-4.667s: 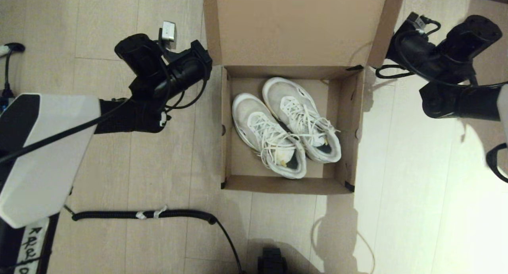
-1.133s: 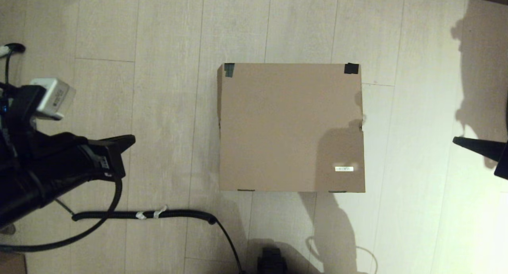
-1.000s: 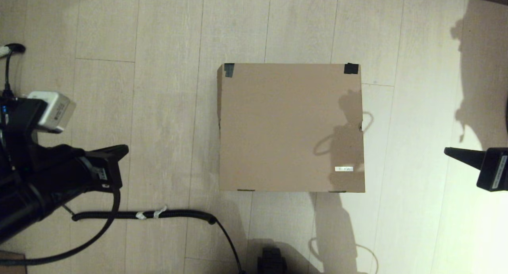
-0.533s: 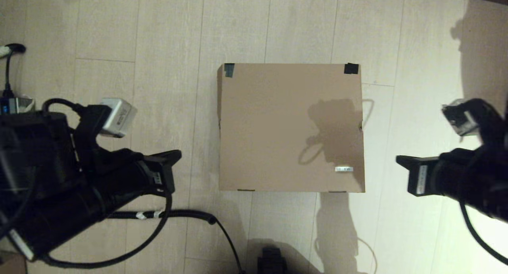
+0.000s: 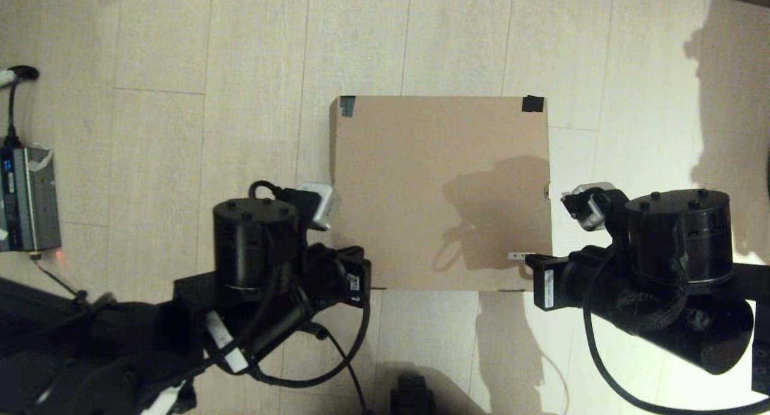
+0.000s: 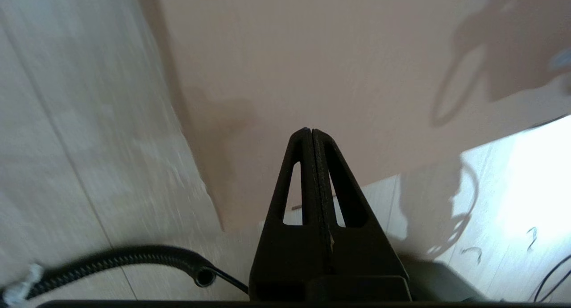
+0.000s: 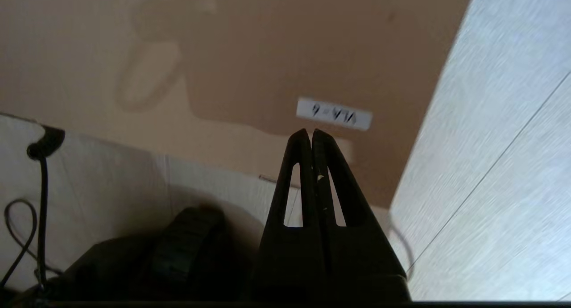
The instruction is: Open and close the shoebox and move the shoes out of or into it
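In the head view, the plain brown cardboard shoebox (image 5: 439,192) is seen shut on the pale wood floor (image 5: 180,102), flanked at its near corners by the left gripper (image 5: 358,276) and right gripper (image 5: 532,269). Only the wrist views reveal both jaws pressed together; the small white label (image 7: 333,114) is seen just beyond the right tips.

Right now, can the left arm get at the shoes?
Probably not. The shoebox is shut, its lid flat, so no shoes show. The left gripper, fingers closed, sits over the near left corner and would have to lift the lid first.
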You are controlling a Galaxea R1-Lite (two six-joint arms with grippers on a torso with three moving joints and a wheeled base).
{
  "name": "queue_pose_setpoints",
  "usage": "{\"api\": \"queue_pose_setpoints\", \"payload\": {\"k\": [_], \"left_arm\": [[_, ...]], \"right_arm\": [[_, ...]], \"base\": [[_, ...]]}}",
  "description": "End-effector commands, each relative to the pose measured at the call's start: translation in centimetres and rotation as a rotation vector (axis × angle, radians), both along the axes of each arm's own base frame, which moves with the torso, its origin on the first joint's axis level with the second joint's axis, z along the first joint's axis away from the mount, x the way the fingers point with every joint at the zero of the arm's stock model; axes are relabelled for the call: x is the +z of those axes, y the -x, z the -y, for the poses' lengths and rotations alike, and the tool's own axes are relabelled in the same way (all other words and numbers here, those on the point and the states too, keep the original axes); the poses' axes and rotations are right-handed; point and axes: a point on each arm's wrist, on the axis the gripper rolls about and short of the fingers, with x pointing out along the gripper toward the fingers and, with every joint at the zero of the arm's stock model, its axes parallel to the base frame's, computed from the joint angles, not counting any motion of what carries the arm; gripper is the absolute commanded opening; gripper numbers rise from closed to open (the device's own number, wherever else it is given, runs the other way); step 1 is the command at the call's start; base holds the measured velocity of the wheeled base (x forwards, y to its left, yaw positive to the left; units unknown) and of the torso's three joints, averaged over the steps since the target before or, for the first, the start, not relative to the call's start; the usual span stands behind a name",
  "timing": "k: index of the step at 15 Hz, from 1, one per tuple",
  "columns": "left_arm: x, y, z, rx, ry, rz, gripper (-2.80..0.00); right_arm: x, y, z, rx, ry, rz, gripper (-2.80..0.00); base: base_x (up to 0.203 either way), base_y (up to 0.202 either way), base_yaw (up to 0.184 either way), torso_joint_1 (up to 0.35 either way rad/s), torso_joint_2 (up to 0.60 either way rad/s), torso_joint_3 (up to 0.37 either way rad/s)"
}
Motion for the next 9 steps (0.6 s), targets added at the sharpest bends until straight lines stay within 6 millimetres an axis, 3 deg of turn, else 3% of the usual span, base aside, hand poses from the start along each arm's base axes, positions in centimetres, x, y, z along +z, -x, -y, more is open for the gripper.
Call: {"api": "queue_pose_setpoints", "payload": {"k": [1,5,9], "left_arm": [[-2.5,-0.7,0.9,-0.004,-0.038,-0.038,-2.8],[-4.8,-0.9,1.7,-0.015,-0.043,-0.04,-2.8],[-5.3,-0.9,2.0,-0.001,-0.05,-0.042,-2.8]], "right_arm": [[-1.4,-0.3,-0.6,0.009,0.027,-0.044,-2.8],[-3.5,-0.5,-1.4,0.016,0.012,-0.06,-2.8],[-4.6,-0.7,-1.8,0.02,0.018,-0.06,-2.8]], "base": [[0.0,0.0,0.0,0.0,0.0,0.0],[0.0,0.0,0.0,0.0,0.0,0.0],[0.0,0.0,0.0,0.0,0.0,0.0]]}}
